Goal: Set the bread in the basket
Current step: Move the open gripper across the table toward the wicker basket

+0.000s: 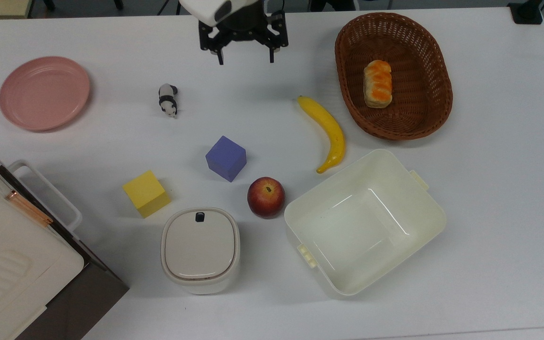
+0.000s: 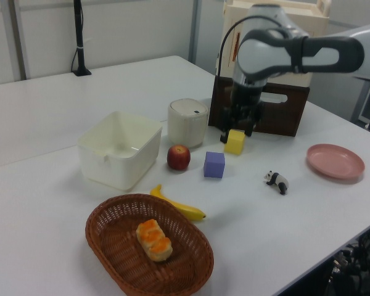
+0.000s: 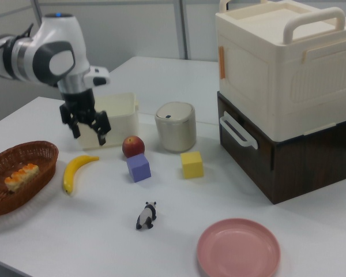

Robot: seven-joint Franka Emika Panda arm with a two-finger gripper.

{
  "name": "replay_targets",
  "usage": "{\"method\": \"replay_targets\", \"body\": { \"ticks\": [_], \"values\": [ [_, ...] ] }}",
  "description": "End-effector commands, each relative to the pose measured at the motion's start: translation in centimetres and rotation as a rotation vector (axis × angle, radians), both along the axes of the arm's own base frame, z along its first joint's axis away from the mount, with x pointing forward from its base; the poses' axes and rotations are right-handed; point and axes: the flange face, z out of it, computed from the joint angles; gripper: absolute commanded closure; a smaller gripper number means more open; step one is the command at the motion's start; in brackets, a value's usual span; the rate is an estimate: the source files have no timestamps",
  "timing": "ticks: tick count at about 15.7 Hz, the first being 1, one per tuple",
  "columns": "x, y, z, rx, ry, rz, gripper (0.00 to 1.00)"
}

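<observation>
Top view: bread [image 1: 378, 83], a small oblong pull-apart loaf with a glazed orange ridged top and pale sides, lies lengthwise on the floor of the oval reddish-brown woven wicker basket [image 1: 435, 66]. The hand [image 1: 245, 59] hangs above bare white table [image 1: 498, 189] at the top view's upper centre, black fingers spread wide, holding nothing. A smooth curved yellow banana [image 1: 326, 131] lies just beside the basket's lower-left rim; below it sits a glossy cream square plastic tub [image 1: 430, 222], a red apple [image 1: 266, 197] near its corner. Matte purple cube [image 1: 225, 158], yellow cube [image 1: 146, 193], rounded lidded white canister [image 1: 200, 250], small panda figurine [image 1: 168, 99] and ribbed pink round plate [image 1: 44, 92] are spread to the top view's left. Left view: loaf rests in the basket's middle, apart from the woven wall; the hand is seen in front of the dark wood-grain box [image 2: 277, 114] carrying a cream plastic case. Right view: basket at the right view's left edge with the loaf inside; the hand hangs open above the banana, in front of the tub.
</observation>
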Motion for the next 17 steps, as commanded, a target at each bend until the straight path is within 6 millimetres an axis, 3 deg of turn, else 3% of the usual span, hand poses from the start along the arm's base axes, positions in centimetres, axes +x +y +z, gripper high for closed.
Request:
{"method": "replay_targets", "body": {
  "ticks": [1, 4, 8, 10, 12, 17],
  "values": [
    [-1.1, 1.4, -3.1, -0.010, 0.025, 0.014, 0.00],
    [-0.7, 1.7, -5.1, -0.015, 0.062, 0.018, 0.00],
    [-0.8, 2.2, -5.5, -0.020, 0.076, 0.032, 0.00],
    [-0.9, 2.2, -5.5, -0.029, 0.080, 0.036, 0.47],
    [-1.0, 2.4, -5.4, -0.031, 0.078, 0.035, 0.80],
    [-0.8, 2.6, -4.8, -0.031, 0.068, 0.005, 0.87]
  ]
}}
